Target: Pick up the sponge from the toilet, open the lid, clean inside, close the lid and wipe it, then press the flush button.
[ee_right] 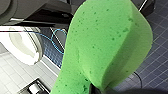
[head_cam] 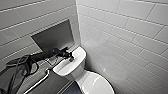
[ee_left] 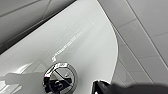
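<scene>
**Q:** Left arm?
**A:** My left gripper (head_cam: pixel 70 57) is at the round, chrome-ringed flush button (ee_left: pixel 60 80) on the glossy white toilet (head_cam: pixel 93 83) tank. I cannot tell how far it is open.
**Q:** Right arm?
**A:** My right gripper (ee_right: pixel 99 88) is clamped on the porous, waisted green sponge (ee_right: pixel 107 42), above the dark tiled floor (ee_right: pixel 155 62).

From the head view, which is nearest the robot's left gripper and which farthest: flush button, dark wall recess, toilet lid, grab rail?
1. flush button: right under the left gripper, on the tank top.
2. dark wall recess: just behind, above the tank.
3. toilet lid in front and grab rail at the side: too close to call.
</scene>
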{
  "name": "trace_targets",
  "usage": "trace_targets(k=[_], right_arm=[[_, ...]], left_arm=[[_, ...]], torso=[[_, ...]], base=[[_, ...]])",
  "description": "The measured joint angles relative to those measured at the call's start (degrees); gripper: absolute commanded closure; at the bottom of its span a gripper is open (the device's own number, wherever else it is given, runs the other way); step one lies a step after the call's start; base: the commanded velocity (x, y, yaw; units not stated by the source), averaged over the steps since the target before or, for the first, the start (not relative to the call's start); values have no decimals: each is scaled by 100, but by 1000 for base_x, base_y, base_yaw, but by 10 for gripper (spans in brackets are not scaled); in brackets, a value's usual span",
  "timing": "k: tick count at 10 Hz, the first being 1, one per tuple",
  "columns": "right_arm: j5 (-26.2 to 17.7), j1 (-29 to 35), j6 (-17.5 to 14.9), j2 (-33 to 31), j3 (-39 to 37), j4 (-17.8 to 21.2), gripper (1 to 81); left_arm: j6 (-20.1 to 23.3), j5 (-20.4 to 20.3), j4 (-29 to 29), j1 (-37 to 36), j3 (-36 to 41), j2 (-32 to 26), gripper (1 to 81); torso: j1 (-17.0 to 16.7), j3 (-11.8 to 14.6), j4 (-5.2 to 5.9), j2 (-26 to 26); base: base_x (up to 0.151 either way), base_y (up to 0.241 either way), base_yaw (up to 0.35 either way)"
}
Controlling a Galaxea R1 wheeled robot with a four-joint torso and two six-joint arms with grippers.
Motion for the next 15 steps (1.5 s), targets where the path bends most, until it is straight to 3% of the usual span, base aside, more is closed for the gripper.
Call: trace_targets(k=[4,15], right_arm=[[2,-2,1,38,-2,0,811],[28,-5,1,173,-171,0,811]], left_arm=[[-22,347,321,0,-529,280,811],[-143,631,599,-50,-1250,651,811]], torso=[[0,0,0,0],[2,-142,-2,2]], base=[[0,0,0],[0,0,0]])
